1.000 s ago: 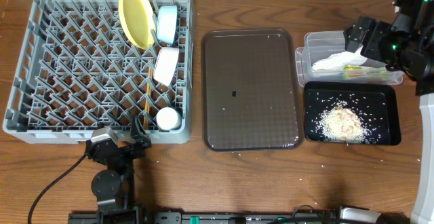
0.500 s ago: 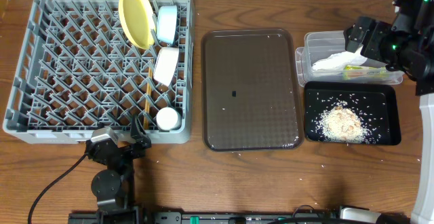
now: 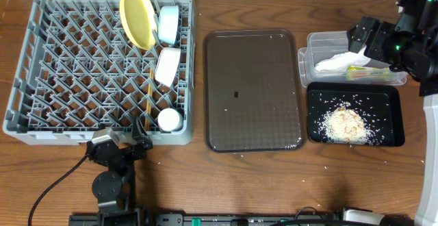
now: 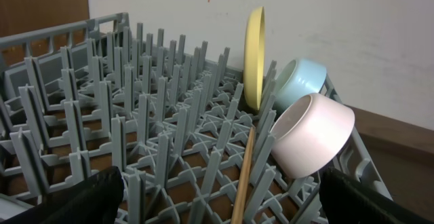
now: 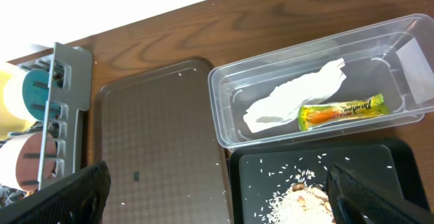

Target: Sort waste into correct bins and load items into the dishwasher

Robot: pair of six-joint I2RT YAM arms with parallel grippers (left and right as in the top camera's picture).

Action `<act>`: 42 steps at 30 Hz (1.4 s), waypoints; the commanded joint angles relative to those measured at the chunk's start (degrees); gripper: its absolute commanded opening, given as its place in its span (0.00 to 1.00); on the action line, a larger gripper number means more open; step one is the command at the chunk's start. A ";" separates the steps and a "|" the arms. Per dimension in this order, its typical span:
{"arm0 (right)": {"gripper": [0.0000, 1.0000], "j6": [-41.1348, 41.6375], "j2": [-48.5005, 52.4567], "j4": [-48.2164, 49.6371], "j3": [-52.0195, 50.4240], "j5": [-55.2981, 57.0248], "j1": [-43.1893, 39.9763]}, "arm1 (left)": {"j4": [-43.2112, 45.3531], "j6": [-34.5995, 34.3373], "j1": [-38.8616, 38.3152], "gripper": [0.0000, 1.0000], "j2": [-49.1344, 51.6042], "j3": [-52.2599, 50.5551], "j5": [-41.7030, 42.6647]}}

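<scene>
The grey dish rack [image 3: 68, 68] holds the upright yellow plate [image 3: 137, 17], light blue bowl [image 3: 168, 24], white bowl [image 3: 168, 66], small cup [image 3: 169, 120] and wooden chopsticks [image 3: 148, 96]. The clear tub [image 3: 321, 44] holds the white napkin [image 3: 335, 63] and the orange-and-green wrapper [image 5: 342, 110]. The black tray [image 3: 390, 113] holds the rice scraps [image 3: 345, 124]. My left gripper [image 3: 118, 146] is open and empty at the rack's front edge, facing plate [image 4: 255, 54] and bowls. My right gripper [image 3: 363, 38] is open and empty above the tub.
The dark brown serving tray [image 3: 253, 89] lies between rack and bins, bare except for a small dark speck and a few rice grains. Stray grains dot the wooden table near the black tray. A cable runs along the table's front left.
</scene>
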 commanded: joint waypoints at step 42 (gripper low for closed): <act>0.99 -16.26 -78.05 64.63 -99.86 6.14 10.88 | -2.80 0.52 0.24 0.92 -0.33 -0.61 -0.90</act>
